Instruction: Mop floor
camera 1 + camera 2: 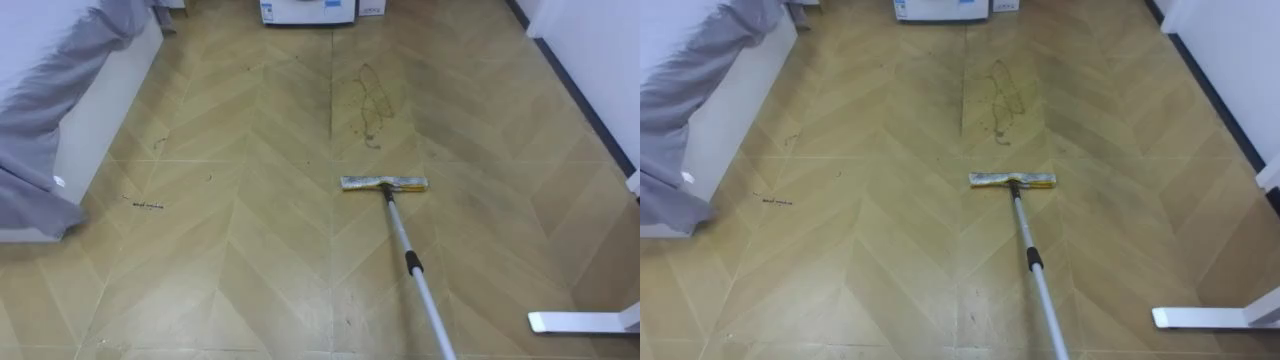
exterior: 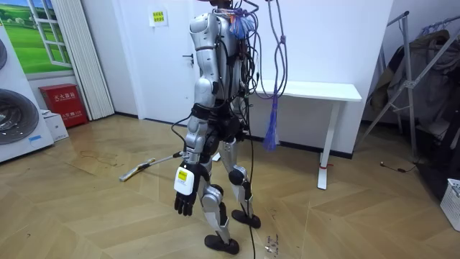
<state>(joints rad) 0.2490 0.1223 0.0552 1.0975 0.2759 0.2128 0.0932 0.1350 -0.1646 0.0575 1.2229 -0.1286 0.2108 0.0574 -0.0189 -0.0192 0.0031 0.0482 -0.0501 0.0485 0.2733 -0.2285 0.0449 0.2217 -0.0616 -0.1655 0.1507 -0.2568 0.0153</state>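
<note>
Lying on the herringbone wood floor [image 1: 250, 250] ahead of the robot, the mop [image 1: 406, 245] has its flat, yellowish, soiled head [image 1: 385, 184] pressed down just short of a faint dark stain [image 1: 368, 100]; its silver handle, with a dark collar partway along, runs back toward the lower right and is cut off by the picture's bottom edge. The eye views also take in a white bed [image 1: 100, 120] draped with a grey sheet [image 1: 60, 60] on the left, and a white table foot [image 1: 585, 322] at the lower right. The room view shows the robot standing upright in mid-room, facing that view's left, with a white table [image 2: 316, 91] behind it; the left hand [image 2: 184, 198] hangs by its thigh, fingers loose and holding nothing. There the handle's upper end passes behind the near forearm; I cannot tell what grips it.
</note>
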